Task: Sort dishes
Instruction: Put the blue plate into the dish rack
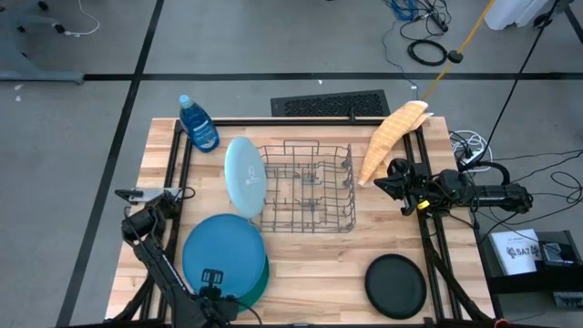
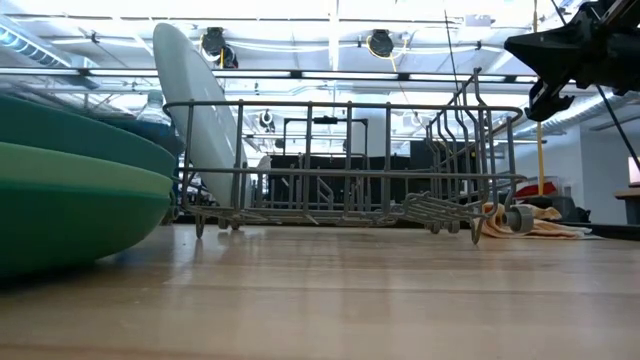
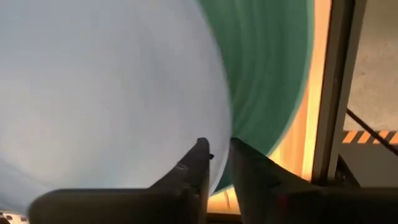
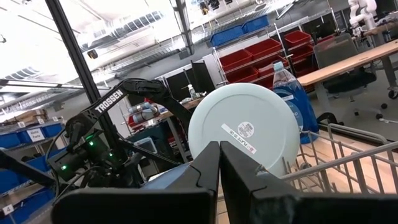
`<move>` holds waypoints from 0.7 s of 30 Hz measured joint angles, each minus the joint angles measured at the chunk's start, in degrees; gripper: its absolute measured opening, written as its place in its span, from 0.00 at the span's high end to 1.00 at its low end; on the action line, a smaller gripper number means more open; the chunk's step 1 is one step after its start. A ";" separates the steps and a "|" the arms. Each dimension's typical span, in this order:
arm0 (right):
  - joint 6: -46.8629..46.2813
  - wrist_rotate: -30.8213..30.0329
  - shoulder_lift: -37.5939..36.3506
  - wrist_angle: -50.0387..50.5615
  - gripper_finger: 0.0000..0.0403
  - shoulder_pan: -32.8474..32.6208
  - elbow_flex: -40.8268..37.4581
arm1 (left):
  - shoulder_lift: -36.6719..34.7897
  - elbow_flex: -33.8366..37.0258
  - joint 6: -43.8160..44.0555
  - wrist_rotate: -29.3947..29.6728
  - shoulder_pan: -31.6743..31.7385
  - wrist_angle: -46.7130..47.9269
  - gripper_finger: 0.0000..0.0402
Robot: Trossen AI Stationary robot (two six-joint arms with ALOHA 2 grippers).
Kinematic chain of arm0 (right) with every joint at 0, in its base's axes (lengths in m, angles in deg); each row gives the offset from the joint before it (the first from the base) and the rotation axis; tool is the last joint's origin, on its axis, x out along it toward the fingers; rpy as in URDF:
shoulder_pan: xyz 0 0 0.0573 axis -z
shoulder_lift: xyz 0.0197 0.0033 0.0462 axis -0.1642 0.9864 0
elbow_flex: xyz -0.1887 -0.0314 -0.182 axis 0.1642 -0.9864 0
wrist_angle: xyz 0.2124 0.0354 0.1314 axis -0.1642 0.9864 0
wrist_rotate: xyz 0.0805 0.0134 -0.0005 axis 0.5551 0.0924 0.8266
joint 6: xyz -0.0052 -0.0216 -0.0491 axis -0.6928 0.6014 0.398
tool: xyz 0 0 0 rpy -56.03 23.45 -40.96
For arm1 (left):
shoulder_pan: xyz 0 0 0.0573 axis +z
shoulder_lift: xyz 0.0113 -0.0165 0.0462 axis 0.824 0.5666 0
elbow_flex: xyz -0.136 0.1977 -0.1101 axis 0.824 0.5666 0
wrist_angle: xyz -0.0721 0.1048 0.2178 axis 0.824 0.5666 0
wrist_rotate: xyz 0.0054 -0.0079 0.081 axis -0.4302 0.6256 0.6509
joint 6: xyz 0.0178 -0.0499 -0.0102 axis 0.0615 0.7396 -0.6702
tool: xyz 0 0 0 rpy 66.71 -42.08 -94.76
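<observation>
A blue plate point(image 1: 221, 255) lies on top of a stack with a teal plate point(image 3: 273, 74) and a green plate point(image 2: 70, 200) at the table's near left. My left gripper point(image 1: 211, 276) is at the blue plate's near rim, its fingers close together. A light blue plate point(image 1: 244, 176) stands on edge, leaning against the left end of the grey wire rack point(image 1: 305, 187). A smaller black plate point(image 1: 396, 284) lies flat at the near right. My right gripper point(image 1: 387, 178) is shut and empty, held in the air right of the rack. My left gripper has the blue plate's near rim point(image 3: 219, 177) between its two fingers, one finger point(image 3: 198, 163) over the plate's top and the other point(image 3: 244, 163) past its edge. It comes from the table's left side, slanting down. The plate still lies on the stack.
A blue soap bottle point(image 1: 198, 123) stands at the far left. A yellow cloth point(image 1: 392, 137) lies at the far right beside the rack. Black frame rails point(image 1: 178, 173) run along the table's left and right sides. Bare wood point(image 1: 314, 269) lies between the stack and the black plate.
</observation>
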 joint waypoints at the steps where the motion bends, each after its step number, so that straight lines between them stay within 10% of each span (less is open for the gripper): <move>1: -0.02 0.01 0.00 0.00 0.98 0.00 0.00 | 0.00 0.00 0.03 0.46 0.07 -0.37 0.80; 21: -0.22 0.05 0.00 1.09 0.98 0.00 0.00 | 0.02 3.44 2.68 -2.15 1.57 -5.79 0.72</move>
